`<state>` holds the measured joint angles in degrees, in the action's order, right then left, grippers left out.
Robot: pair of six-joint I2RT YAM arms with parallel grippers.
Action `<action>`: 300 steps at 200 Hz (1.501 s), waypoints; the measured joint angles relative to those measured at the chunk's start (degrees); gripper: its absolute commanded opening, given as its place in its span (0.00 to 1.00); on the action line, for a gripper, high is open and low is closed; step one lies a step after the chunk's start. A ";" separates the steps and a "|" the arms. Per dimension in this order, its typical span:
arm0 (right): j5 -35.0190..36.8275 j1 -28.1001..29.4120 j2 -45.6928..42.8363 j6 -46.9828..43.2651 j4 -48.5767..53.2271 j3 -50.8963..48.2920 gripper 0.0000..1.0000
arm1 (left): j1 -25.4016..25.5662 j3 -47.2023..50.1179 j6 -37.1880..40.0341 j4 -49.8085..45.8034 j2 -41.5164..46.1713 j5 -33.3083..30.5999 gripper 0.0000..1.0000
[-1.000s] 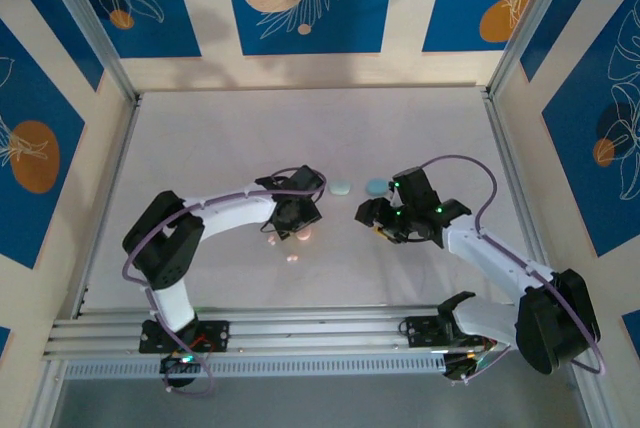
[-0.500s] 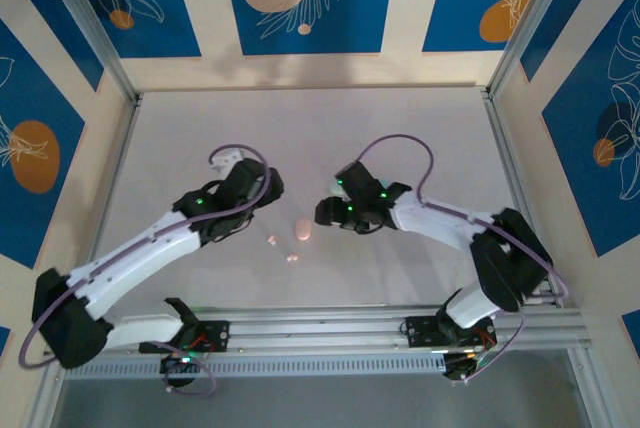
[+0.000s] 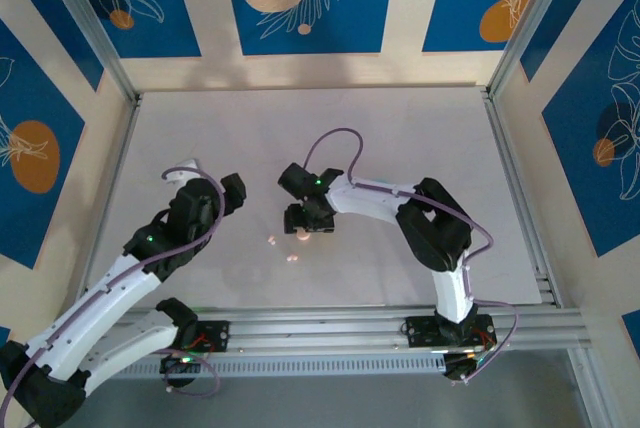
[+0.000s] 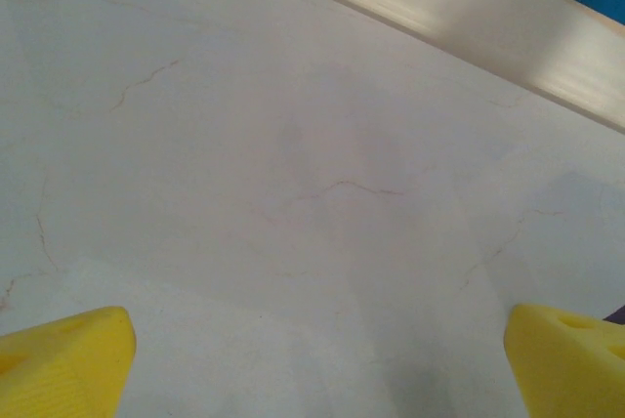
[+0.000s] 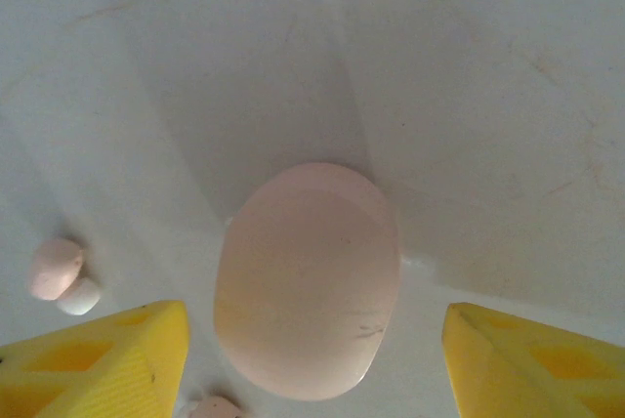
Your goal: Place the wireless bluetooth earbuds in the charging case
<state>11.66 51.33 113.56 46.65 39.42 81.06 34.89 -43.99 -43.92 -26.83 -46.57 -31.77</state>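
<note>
Bench (image 3: 400, 128): pale, faintly veined top, bare across the far half.

Left arm (image 3: 110, 283) runs in from the near-left corner. Left tool (image 3: 233, 193) sits left of the bench middle, well apart from the task items. On the left wrist view its yellow fingers (image 4: 63, 364) stand at the two bottom corners, spread wide with bare bench between them. It holds nothing.

Right arm (image 3: 380, 198) folds back from the near-right side and reaches left across the middle. Right tool (image 3: 303, 220) hangs directly over the charging case (image 5: 308, 281). In the right wrist view its fingers (image 5: 93, 359) stand either side of the case with a clear gap on both sides. The jaws are parted about halfway and grip nothing.

The charging case is a pink oval lying flat on the bench. It is roughly centred between the left and right edges and somewhat nearer the near edge than the far one. It looks closed, but I can't be sure from this angle.

Earbuds are out on the bench, none in the case:
- Pink bud (image 3: 272, 240) lies just beside the case on its left. Up close it shows a small pale tip.
- Second pink bud (image 3: 292, 258) is near the case on the near-edge side, apart from the first.
</note>
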 measured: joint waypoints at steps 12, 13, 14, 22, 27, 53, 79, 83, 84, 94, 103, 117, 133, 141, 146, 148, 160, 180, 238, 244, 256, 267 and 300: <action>0.33 0.33 1.22 -0.22 1.36 1.38 0.69 | -0.20 0.20 0.42 0.37 -0.04 0.22 0.96; 0.35 0.35 1.31 -0.24 1.42 1.46 0.69 | -0.20 0.22 0.44 0.37 -0.04 0.22 0.97; 0.37 0.37 1.44 -0.24 1.60 1.57 0.69 | -0.20 0.24 0.44 0.42 -0.04 0.22 0.96; 0.46 0.52 2.12 -0.39 2.40 2.40 0.69 | -0.31 0.37 0.61 0.57 -0.04 0.37 0.97; 0.50 0.66 2.56 -0.46 2.86 2.91 0.68 | -0.35 0.46 0.63 0.68 -0.04 0.44 0.97; 0.83 1.33 4.46 -1.46 4.22 4.94 0.62 | -0.55 0.48 0.98 1.07 -0.04 1.14 0.96; 1.75 1.55 5.07 -2.47 5.38 5.14 0.52 | -0.55 0.50 1.01 1.14 -0.04 1.57 0.96; 1.92 1.55 5.07 -2.47 5.46 5.14 0.52 | -0.57 0.50 1.01 1.14 -0.04 1.70 0.96; 1.97 1.55 5.09 -2.58 5.49 5.14 0.52 | -0.57 0.50 1.01 1.16 -0.04 1.68 0.96; 2.60 1.55 5.07 -3.08 5.75 5.14 0.51 | -0.57 0.50 1.01 1.20 -0.04 1.77 0.96; 3.15 1.55 5.07 -3.23 5.95 5.14 0.53 | -0.57 0.55 1.03 1.44 -0.09 1.97 0.96; 3.82 1.53 5.07 -3.91 6.19 5.07 0.57 | -0.59 0.57 1.03 1.77 -0.28 2.36 0.96; 4.61 1.42 5.01 -4.50 6.01 4.81 0.58 | -0.66 0.57 1.03 2.23 -0.74 2.84 0.96; 4.92 1.40 4.94 -4.72 5.88 4.52 0.58 | -0.66 0.57 1.03 2.34 -0.94 3.13 0.96; 5.03 1.36 4.87 -4.76 5.77 4.42 0.59 | -0.66 0.57 1.05 2.40 -1.05 3.21 0.96; 5.09 1.31 4.85 -4.83 5.75 4.35 0.59 | -0.66 0.57 1.05 2.43 -1.09 3.23 0.96; 5.57 1.27 4.74 -5.16 5.55 4.31 0.59 | -0.68 0.57 1.03 2.45 -1.29 3.48 0.96; 6.40 1.27 4.74 -5.31 4.76 4.28 0.59 | -0.68 0.57 1.03 2.45 -1.29 4.07 0.96; 8.11 1.33 4.52 -3.30 3.26 3.32 0.47 | -0.68 0.57 1.03 2.43 -1.29 4.55 0.95; 8.15 1.36 4.35 -3.02 3.23 3.13 0.45 | -0.68 0.57 1.03 2.43 -1.29 4.57 0.95; 8.35 1.40 4.00 -3.04 2.97 2.58 0.40 | -0.68 0.57 1.03 2.45 -1.29 4.63 0.94; 8.57 1.51 3.61 -3.30 2.36 2.01 0.37 | -0.68 0.57 1.03 2.43 -1.29 4.74 0.93; 8.63 1.60 -0.74 -6.32 -1.95 -3.63 0.32 | -0.68 0.57 2.05 2.80 -1.79 5.86 0.92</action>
<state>20.29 52.93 112.81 40.34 37.47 77.43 34.22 -43.42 -41.87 -24.03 -48.36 -25.91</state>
